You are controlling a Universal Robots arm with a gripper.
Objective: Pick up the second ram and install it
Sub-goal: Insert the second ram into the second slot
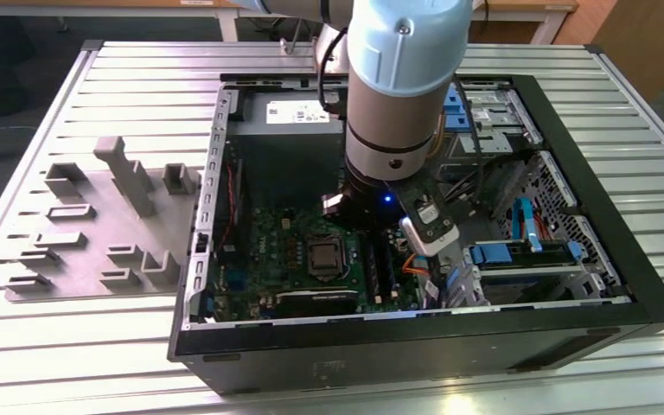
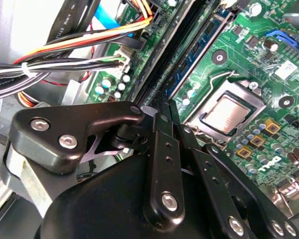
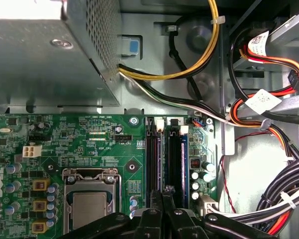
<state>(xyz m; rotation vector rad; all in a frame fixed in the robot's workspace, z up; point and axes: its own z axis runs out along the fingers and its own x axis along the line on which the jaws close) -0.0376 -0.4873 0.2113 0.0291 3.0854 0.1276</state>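
1. Inside the open case (image 1: 609, 285), the arm (image 1: 407, 78) stands near-vertical, wrist down over the motherboard (image 1: 297, 251).
2. Gripper (image 3: 163, 195): fingers narrow, tips at the slots (image 3: 175, 154).
3. Ram (image 2: 194, 55): lying along the slots; whether it is gripped, cannot tell.

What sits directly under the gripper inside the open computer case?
The gripper hangs over the black memory slots on the green motherboard, beside the processor socket. Its own linkage covers the slots' near ends, so what lies there is hidden.
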